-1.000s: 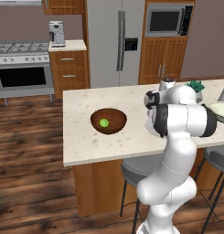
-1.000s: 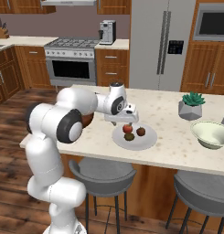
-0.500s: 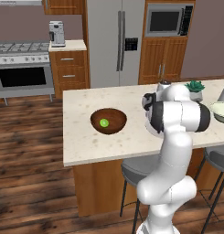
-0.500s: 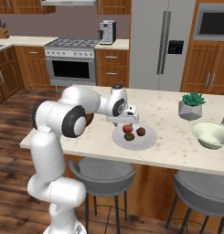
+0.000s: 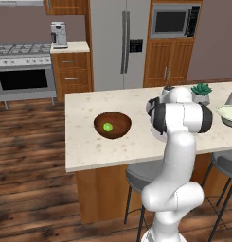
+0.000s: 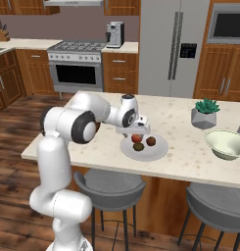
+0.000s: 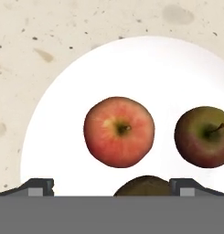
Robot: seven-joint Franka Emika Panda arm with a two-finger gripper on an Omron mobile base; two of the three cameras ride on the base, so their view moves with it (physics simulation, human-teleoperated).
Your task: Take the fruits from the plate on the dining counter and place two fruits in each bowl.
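Bare plate [image 7: 63, 114] left of the red fruit [image 7: 119, 131]; a dark fruit [image 7: 202, 136] sits near its right

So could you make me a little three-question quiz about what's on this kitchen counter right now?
1. True or false: the bright green round fruit already lies in the dark reddish-brown wooden bowl.
2. How many fruits lie on the flat pale grey-white plate? A) one B) three C) four
3. Fill in: the robot's hand hangs over the plate with its jaws ____.

Key: 1 true. 2 B: the red round fruit and two dark brown fruits. 3 open, holding nothing.
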